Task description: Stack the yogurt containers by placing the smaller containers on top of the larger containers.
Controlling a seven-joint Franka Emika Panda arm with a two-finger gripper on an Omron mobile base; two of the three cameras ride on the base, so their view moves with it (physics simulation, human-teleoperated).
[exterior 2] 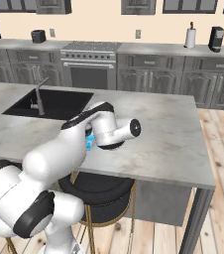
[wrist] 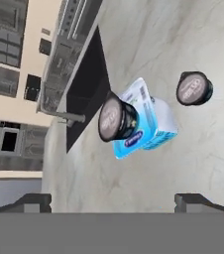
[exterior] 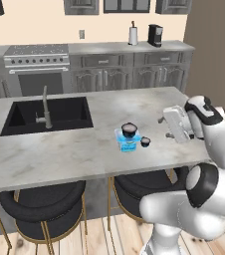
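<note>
A flat light-blue tub (exterior: 128, 145), the larger container, lies on the island counter (exterior: 74, 149) right of the sink. The bigger dark cup (exterior: 129, 130) with a pale top stands on the tub. The tiny dark cup (exterior: 145, 142) sits on the counter just right of the tub. My gripper (exterior: 163, 127) hovers right of them, open and empty. In the hand view the cup (wrist: 116, 118) rests on the tub (wrist: 151, 124), the tiny cup (wrist: 194, 88) stands apart, and my gripper (wrist: 114, 202) is spread wide and short of both. A sliver of the tub (exterior 2: 89, 144) peeks past my arm.
A black sink (exterior: 59, 117) with a faucet (exterior: 45, 107) is set into the counter's left part. Two dark stools (exterior: 42, 204) stand under the near edge. A stove (exterior: 37, 64), paper towel roll (exterior: 133, 35) and coffee maker (exterior: 155, 35) line the back wall.
</note>
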